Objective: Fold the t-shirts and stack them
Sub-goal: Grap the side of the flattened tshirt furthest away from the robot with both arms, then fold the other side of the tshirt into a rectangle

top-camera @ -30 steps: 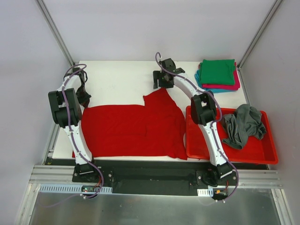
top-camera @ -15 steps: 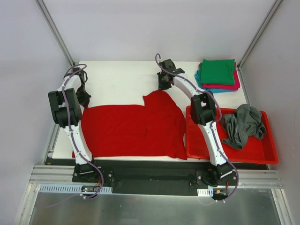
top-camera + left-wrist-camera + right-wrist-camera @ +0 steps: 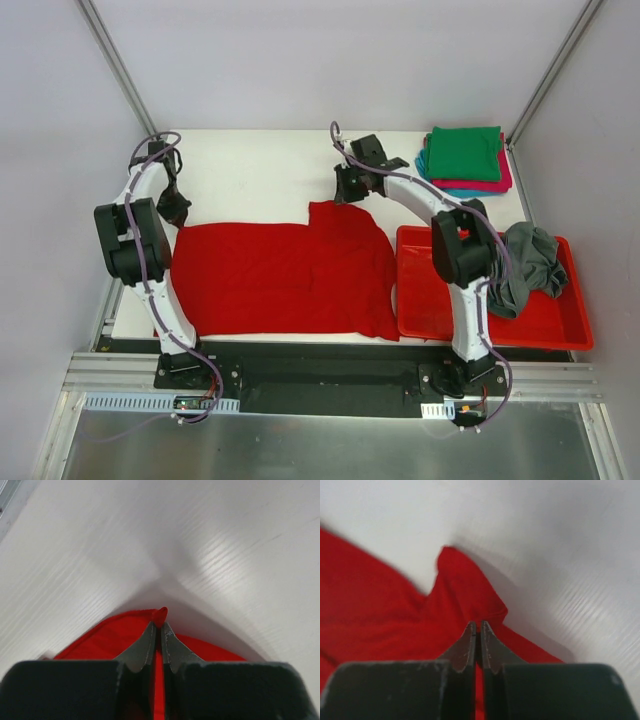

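Observation:
A bright red t-shirt [image 3: 280,280] lies spread across the white table [image 3: 260,165]. My left gripper [image 3: 172,208] is shut on its far left corner, and a red tip of cloth [image 3: 160,614] pokes out past the closed fingertips [image 3: 150,635]. My right gripper [image 3: 348,190] is shut on the shirt's far edge, where a flap [image 3: 340,215] juts toward the back. In the right wrist view the red t-shirt [image 3: 395,620] spreads left of the closed gripper [image 3: 476,625]. A dark grey t-shirt [image 3: 525,265] sits crumpled in the tray.
A red plastic tray [image 3: 430,315] stands at the near right, holding the grey shirt. A folded stack lies at the back right corner: green [image 3: 465,152] on top, then magenta [image 3: 500,182], then teal [image 3: 428,165]. Grey walls enclose the table.
My right gripper has shut on the red shirt's far edge and risen, and its elbow has swung right. The left arm has shifted slightly, still gripping its corner.

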